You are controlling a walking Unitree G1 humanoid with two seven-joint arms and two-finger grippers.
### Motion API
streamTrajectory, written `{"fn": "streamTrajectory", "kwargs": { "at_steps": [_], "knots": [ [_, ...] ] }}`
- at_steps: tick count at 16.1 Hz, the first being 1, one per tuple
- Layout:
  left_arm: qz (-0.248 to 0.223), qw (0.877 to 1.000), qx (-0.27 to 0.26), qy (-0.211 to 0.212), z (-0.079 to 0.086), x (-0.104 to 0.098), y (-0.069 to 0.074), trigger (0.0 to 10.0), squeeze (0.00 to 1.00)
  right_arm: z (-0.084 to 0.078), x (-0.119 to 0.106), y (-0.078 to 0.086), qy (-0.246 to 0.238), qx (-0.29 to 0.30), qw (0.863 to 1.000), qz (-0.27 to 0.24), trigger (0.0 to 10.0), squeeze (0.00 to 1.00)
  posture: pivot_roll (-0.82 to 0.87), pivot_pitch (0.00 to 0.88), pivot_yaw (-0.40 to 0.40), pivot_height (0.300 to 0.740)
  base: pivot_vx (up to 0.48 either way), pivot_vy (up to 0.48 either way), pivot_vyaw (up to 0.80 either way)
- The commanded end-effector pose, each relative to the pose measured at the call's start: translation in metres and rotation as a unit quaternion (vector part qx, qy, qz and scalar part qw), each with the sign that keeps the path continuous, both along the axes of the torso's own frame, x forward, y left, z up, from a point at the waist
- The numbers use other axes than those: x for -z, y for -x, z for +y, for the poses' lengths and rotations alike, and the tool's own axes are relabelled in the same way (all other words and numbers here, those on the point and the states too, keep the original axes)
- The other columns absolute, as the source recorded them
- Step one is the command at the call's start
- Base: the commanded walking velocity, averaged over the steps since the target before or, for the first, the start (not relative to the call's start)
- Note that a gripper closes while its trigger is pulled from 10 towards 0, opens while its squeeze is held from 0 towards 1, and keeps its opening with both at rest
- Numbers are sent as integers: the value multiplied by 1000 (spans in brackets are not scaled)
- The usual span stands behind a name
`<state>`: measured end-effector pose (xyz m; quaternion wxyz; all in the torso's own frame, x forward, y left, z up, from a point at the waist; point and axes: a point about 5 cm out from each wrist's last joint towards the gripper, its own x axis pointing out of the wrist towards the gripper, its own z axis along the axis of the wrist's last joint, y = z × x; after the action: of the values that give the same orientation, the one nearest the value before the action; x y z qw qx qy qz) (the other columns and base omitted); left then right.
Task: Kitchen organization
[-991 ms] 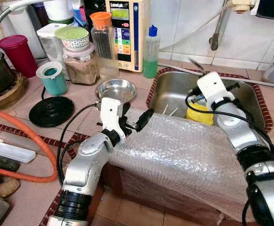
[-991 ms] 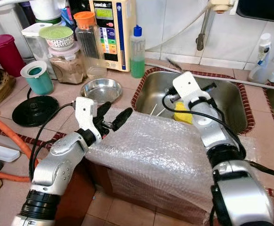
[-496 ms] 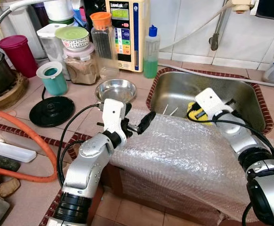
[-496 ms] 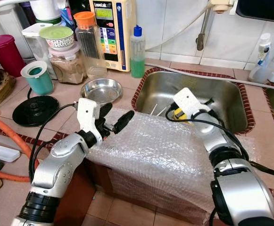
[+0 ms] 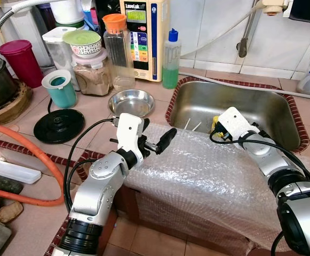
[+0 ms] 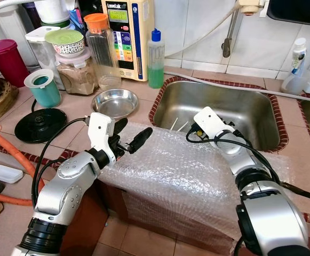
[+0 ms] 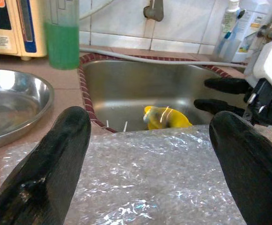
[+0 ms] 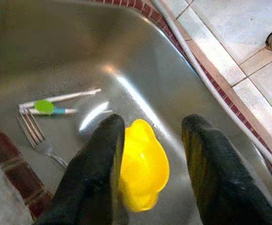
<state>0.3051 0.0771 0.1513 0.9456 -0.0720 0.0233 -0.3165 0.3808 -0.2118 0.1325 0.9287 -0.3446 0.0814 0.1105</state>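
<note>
A yellow plastic piece (image 8: 145, 168) lies on the bottom of the steel sink (image 5: 261, 101). My right gripper (image 8: 153, 123) is down in the sink, open, with both black fingers still short of the yellow piece and no grip on it. From the left wrist view its fingers (image 7: 222, 84) hang just beside the yellow piece (image 7: 166, 118). My left gripper (image 5: 153, 136) is open and hovers over the near left corner of the bubble wrap (image 5: 197, 176) on the counter. It holds nothing.
A fork (image 8: 37, 136) and thin white utensils (image 8: 61, 98) lie in the sink. On the counter at the left stand a steel bowl (image 5: 130, 101), green soap bottle (image 5: 171, 58), teal cup (image 5: 60, 88), black lid (image 5: 58, 125), jars and an orange hose (image 5: 32, 160).
My right gripper has come down from above the sink rim into the sink, beside the yellow piece. The left gripper has hardly moved.
</note>
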Motion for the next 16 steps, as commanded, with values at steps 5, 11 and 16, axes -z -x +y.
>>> {"fn": "streamTrajectory", "kwargs": {
  "at_steps": [5, 11, 16],
  "knots": [
    [-13, 998, -64, -13, 11, -3, -10, 10000, 0, 10, -10, -4, -83, -5, 996, -32, 10000, 1000, 95, 0, 84, 740, 0, 0, 0],
    [12, 976, -216, 10, 55, -7, -41, 10000, 0, 73, -40, 21, -318, -123, 932, -125, 10000, 1000, 56, 0, 106, 740, 0, 0, 0],
    [11, 969, -247, -16, 66, 6, -36, 10000, 0, 76, -37, 63, -389, -40, 906, -159, 10000, 325, -5, 0, 141, 740, 0, 0, -104]
  ]
}}
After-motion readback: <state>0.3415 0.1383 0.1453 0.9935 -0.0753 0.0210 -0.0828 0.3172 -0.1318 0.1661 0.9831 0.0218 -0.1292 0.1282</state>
